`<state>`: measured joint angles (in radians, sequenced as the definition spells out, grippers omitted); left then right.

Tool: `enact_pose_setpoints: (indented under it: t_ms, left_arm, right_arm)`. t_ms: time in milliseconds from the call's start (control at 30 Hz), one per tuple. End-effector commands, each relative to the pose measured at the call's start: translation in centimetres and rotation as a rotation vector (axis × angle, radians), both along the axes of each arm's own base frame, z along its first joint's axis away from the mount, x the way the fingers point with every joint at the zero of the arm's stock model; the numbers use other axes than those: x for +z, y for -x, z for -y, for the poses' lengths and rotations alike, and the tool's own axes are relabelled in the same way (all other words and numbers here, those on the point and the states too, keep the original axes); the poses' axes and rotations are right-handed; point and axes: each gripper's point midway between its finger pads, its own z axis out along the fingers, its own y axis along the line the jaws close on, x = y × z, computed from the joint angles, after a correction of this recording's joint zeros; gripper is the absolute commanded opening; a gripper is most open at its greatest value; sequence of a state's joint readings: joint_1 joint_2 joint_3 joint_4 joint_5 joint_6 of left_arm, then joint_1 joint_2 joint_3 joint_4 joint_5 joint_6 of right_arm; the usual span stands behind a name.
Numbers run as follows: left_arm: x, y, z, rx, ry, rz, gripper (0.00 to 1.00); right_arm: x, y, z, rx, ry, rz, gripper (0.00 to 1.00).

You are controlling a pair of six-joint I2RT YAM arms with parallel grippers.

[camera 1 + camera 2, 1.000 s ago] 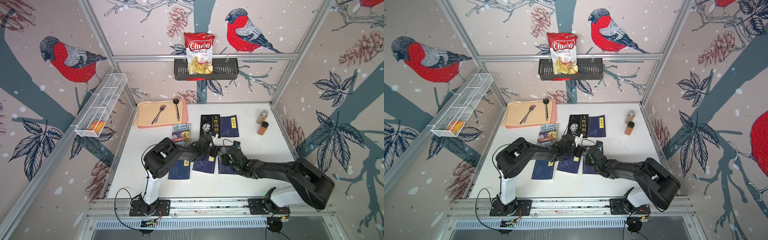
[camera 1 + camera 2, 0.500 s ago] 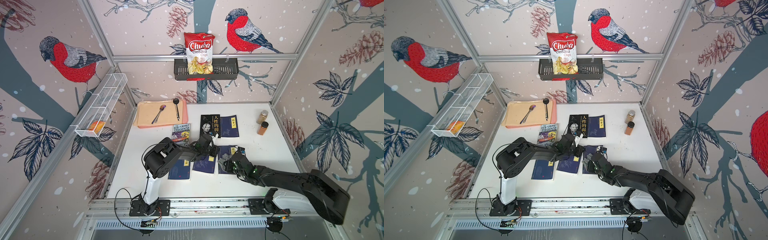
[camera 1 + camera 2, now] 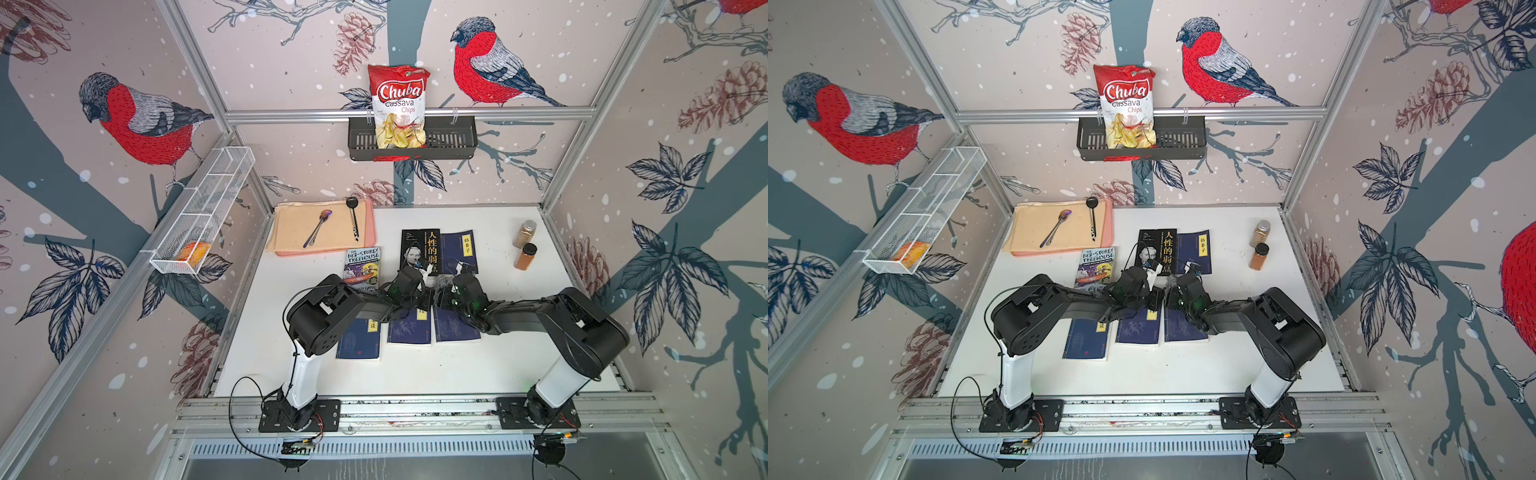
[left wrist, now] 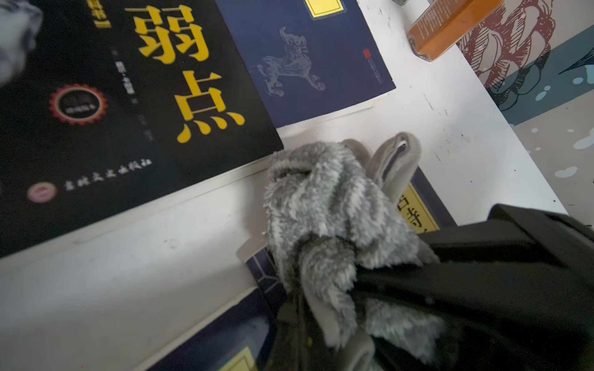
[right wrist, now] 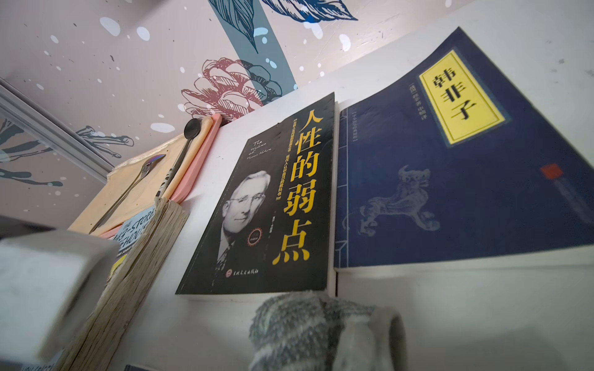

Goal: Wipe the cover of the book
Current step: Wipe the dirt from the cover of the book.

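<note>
Navy covers lay nearest me: three books side by side on the white table (image 3: 415, 374). The left book (image 3: 359, 340) sat a little nearer than the middle book (image 3: 409, 332) and the book (image 3: 455, 330) on the right, the one to wipe. My right arm crossed over that book's far part.

At its far edge sat the grey cloth (image 4: 321, 205), bunched up. It draped over the corner by the yellow label and spilled a little onto the table. My right gripper (image 3: 448, 288) was clamped almost fully together on that cloth, a wad of it squeezed between the jaws. Just beside it, my left gripper (image 3: 417, 280) hung over the gap between the two rows of books. Its jaws were pressed together, and whether they pinched anything I couldn't tell.

Beyond the gap lay the far row. The black book (image 5: 266, 208) touched the far navy book (image 5: 450, 176) on its right, and the Treehouse book (image 3: 363, 266) lay apart on its left.

Farther off to the right stood an orange jar (image 3: 525, 256) and, just behind it, a pale jar (image 3: 524, 233). In the far left corner lay stacked boards (image 3: 291, 232) carrying a metal spoon (image 3: 318, 228) and a black spoon (image 3: 353, 216).

On the back wall a black basket (image 3: 453, 141) held a bag of chips (image 3: 399, 104). A white wire rack (image 3: 208, 203) hung on the left wall.
</note>
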<state>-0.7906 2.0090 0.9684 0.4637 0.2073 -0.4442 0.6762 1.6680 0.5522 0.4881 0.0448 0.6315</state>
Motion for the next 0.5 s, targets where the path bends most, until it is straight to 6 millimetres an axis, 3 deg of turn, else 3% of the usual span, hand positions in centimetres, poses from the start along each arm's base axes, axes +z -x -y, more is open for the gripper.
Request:
enact_pose_setpoints:
  t_ms: [0,300,467]
  left_arm:
    - [-5.4,4.0,-3.2,-0.029,-0.190,-0.201,0.02]
    - [-5.4,3.6,-3.6,-0.019,-0.192,-0.201,0.03]
    - [-5.3,3.7,-3.6,-0.021,-0.194,-0.199,0.03]
  right_arm:
    - [-4.7,6.8,3.3,0.029,0.179,-0.243,0.05]
    - [-4.0,13.1,7.7,-0.035,0.233,-0.277,0.07]
    - [-3.0,11.9,8.6,-0.100,0.206,-0.237,0.07]
